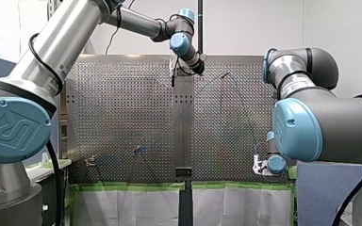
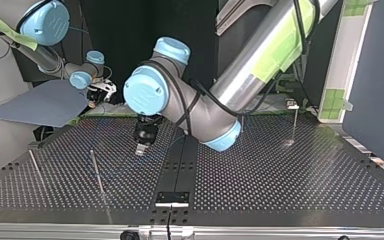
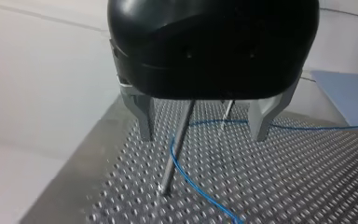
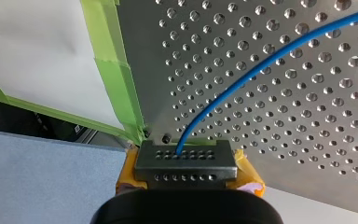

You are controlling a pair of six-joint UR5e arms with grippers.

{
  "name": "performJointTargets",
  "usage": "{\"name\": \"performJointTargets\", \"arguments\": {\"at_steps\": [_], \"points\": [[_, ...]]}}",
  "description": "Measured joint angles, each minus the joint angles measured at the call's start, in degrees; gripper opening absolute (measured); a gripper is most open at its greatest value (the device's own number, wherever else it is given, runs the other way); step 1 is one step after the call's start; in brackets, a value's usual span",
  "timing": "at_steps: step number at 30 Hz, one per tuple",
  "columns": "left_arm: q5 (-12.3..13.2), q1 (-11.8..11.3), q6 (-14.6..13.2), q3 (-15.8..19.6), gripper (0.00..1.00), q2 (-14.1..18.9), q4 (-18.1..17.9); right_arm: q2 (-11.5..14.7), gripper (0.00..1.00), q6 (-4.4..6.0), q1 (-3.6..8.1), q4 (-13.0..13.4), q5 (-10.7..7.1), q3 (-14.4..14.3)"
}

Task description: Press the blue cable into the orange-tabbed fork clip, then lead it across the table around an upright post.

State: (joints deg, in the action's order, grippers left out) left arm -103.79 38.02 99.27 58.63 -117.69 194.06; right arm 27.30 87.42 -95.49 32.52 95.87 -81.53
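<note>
The blue cable (image 4: 261,65) runs over the perforated table (image 4: 307,121) and ends between the yellow pads of my right gripper (image 4: 186,173), which is shut on it at the table's edge. My left gripper (image 3: 203,137), black with metal fingers (image 3: 144,119), hangs open and empty just above the table. Ahead of it, between the fingers, stands a thin upright post (image 3: 176,147). The cable (image 3: 193,179) bends around that post's foot and passes a second post (image 3: 226,112) behind. In the top view my left gripper (image 2: 140,148) is left of the middle. No orange tab shows.
Two thin posts (image 2: 97,172) (image 2: 35,167) stand at the top view's left and another slim post (image 2: 294,122) at its right. Green tape (image 4: 121,93) lines the table's edge. A blue-grey board (image 2: 45,105) lies beside my right gripper (image 2: 98,96).
</note>
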Motion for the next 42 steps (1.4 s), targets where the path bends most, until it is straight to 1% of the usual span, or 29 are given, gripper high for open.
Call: {"name": "performJointTargets", "arguments": {"at_steps": [3,7,13,17,22,32,39,42], "points": [[-1.2,-0.4,0.9,1.3,1.0,0.5,-0.2,0.0,0.0,-0.02,0.08,0.0,0.01,0.0],[-1.8,-0.8,1.4,3.4,1.0,2.1,-2.0,0.0,0.0,-0.05,0.12,-0.1,0.02,0.0],[-1.6,-1.0,1.9,6.7,1.0,4.6,-5.3,0.0,0.0,-0.11,0.11,-0.2,0.02,0.1],[-1.4,-1.1,1.9,8.8,1.0,5.0,-6.6,0.0,0.0,-0.16,0.0,-0.3,0.02,0.1],[-1.3,-0.9,1.9,11.5,1.0,5.3,-6.7,0.0,0.0,-0.17,-0.01,-0.5,0.02,0.1],[-1.4,-0.5,1.8,16.2,1.0,6.3,-5.8,0.0,0.0,-0.07,-0.07,-0.5,0.02,0.1],[-1.6,-0.2,1.7,17.0,1.0,6.4,-5.2,0.0,0.0,-0.01,-0.08,-0.5,0.02,0.1],[-2.1,0.0,1.7,17.0,1.0,6.4,-5.1,0.0,0.0,0.02,-0.05,-0.4,0.02,0.1]]}}
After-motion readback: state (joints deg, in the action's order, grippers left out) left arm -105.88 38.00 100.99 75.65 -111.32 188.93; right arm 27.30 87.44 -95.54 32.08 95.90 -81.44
